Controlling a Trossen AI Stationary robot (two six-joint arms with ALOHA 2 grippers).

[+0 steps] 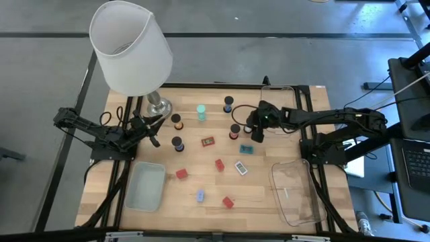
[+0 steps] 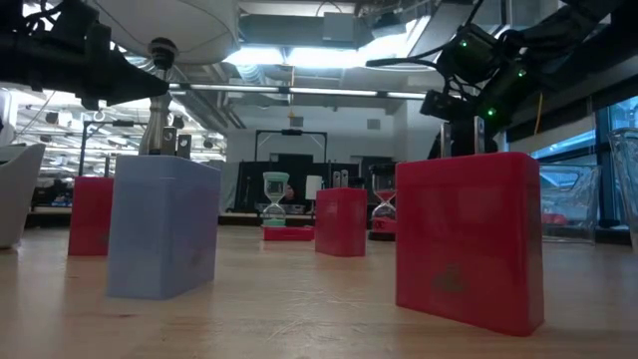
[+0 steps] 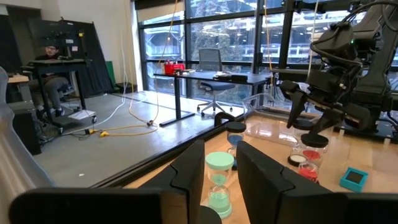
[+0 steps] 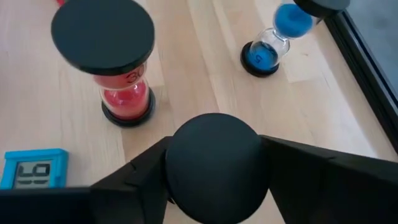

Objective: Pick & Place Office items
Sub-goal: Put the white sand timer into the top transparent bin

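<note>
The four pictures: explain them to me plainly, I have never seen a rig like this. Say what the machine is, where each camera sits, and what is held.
Two dark robot arms work at a wooden table. One camera looks straight down, one sits at table height, and one rides on each wrist. On the table are a lamp, small sand timers, red blocks and three plastic trays. The right gripper is clamped on a black-capped sand timer. The left gripper waits open by the lamp's foot, holding nothing.

6 sand timers (image 1: 201, 112), 3 red blocks (image 1: 219, 165), 3 trays (image 1: 146, 186).
</note>
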